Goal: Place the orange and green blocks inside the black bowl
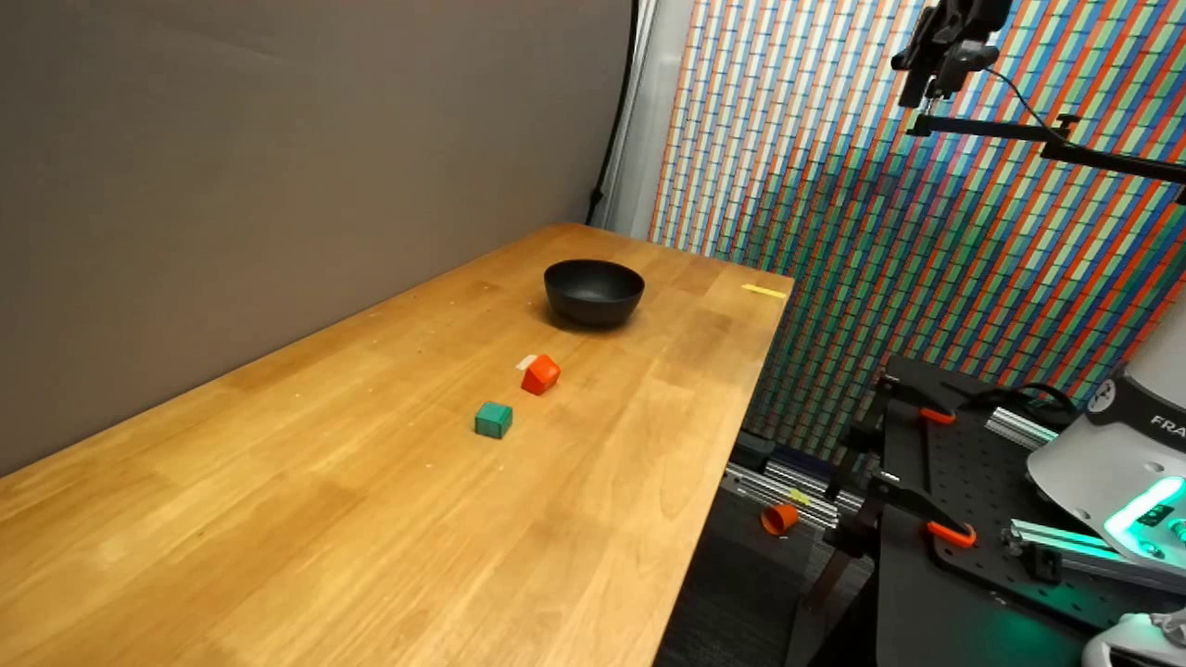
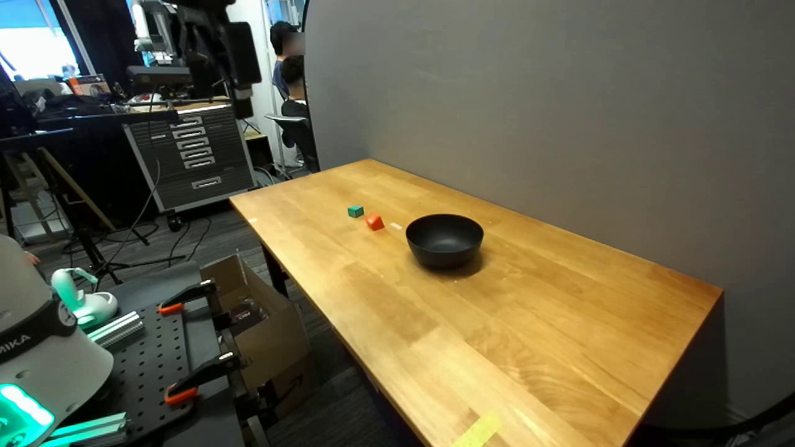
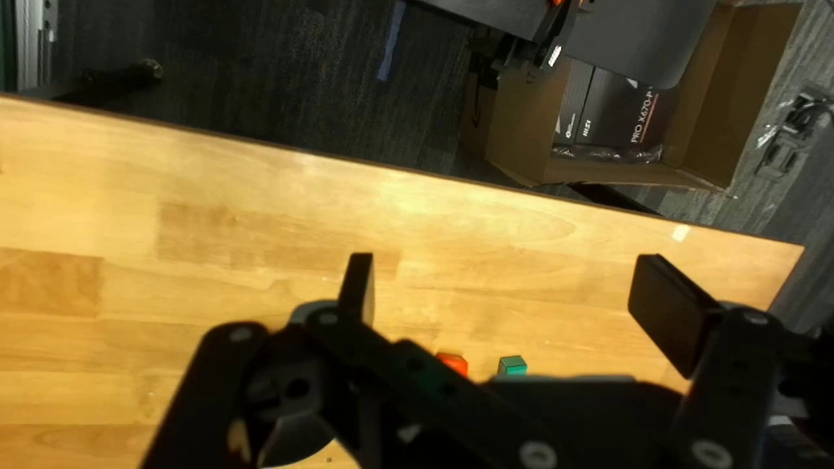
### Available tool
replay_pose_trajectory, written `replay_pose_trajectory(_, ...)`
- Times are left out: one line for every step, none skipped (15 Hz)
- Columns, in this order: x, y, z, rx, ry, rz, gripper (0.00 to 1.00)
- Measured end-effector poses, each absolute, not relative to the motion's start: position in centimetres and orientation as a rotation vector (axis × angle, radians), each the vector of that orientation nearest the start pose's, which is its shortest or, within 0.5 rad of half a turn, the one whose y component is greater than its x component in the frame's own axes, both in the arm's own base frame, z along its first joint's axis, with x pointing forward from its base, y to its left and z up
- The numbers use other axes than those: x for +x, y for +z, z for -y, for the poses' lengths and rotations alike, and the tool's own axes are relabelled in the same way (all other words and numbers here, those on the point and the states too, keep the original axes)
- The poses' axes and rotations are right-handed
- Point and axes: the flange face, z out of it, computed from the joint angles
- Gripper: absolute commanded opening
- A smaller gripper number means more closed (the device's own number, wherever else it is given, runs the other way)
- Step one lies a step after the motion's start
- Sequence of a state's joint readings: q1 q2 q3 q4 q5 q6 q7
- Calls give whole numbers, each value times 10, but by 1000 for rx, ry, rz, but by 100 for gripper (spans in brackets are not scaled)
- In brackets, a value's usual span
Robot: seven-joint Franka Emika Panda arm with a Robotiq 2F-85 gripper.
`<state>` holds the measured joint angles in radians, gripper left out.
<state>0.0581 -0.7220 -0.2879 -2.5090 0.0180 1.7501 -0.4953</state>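
The black bowl (image 1: 594, 312) stands upright on the wooden table in both exterior views (image 2: 443, 256). In the wrist view a dark curved part of it (image 3: 301, 439) shows, mostly hidden behind my gripper. The orange block (image 1: 541, 374) lies on the table near the bowl, with a slanted shape; it also shows in an exterior view (image 2: 374, 221) and partly in the wrist view (image 3: 456, 362). The green block (image 1: 493, 420) (image 2: 355, 211) lies beside it, farther from the bowl, and partly shows in the wrist view (image 3: 513, 366). My gripper (image 3: 505, 286) is wide open and empty, high above the table.
The wooden table (image 1: 371, 519) has a grey backdrop (image 1: 306, 167) along one long side. A small pale tape piece (image 2: 395, 226) lies between the orange block and the bowl. An open cardboard box (image 2: 273, 335) stands on the floor beside the robot's base with clamps (image 2: 205, 372).
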Motion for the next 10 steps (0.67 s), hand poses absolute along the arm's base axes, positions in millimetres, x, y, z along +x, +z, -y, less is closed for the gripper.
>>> replay_pose_trajectory(339, 494, 69, -2885, -23, 524, 100)
replay_pose_trajectory(356, 482, 52, -2881, -23, 558, 100)
replay_pose_trajectory(370, 470, 37, -2878, -14, 588, 100)
replay_pose_trajectory(385, 455, 20, -2872, 0, 616, 100)
replay_pose_trajectory(399, 439, 5, -2867, 19, 641, 100)
replay_pose_trajectory(412, 424, -9, -2860, 42, 662, 100)
replay_pose_trajectory(425, 409, -22, -2855, 69, 682, 100)
replay_pose_trajectory(438, 394, -34, -2853, 96, 698, 100)
replay_pose_trajectory(450, 379, -46, -2851, 123, 713, 100)
replay_pose_trajectory(463, 365, -56, -2853, 145, 725, 100)
